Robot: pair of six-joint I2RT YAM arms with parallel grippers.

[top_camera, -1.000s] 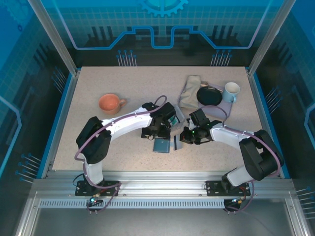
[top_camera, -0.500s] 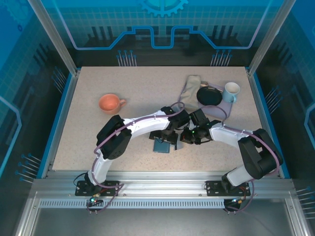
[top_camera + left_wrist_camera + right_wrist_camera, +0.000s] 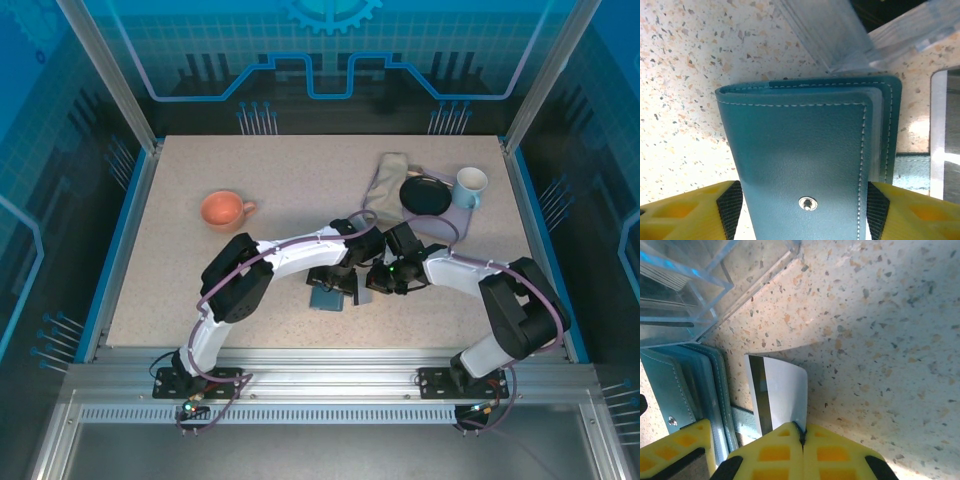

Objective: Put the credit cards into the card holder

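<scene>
Closely paired, left jaws close around the card holder (image 3: 800, 155), right jaws pinch a card (image 3: 782, 390).

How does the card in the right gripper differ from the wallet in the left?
The card is thin, white, with a dark stripe; the wallet is thick, teal, stitched, with a snap. The right gripper pinches the card by one edge, jaws closed; the left gripper spans the wallet, jaws wide. Only the card is gripped.

Two mugs (image 3: 224, 210) (image 3: 470, 186), one black dish (image 3: 425, 193), one cloth (image 3: 388, 185), one card holder (image 3: 800, 150), one white credit card (image 3: 777, 390)
</scene>
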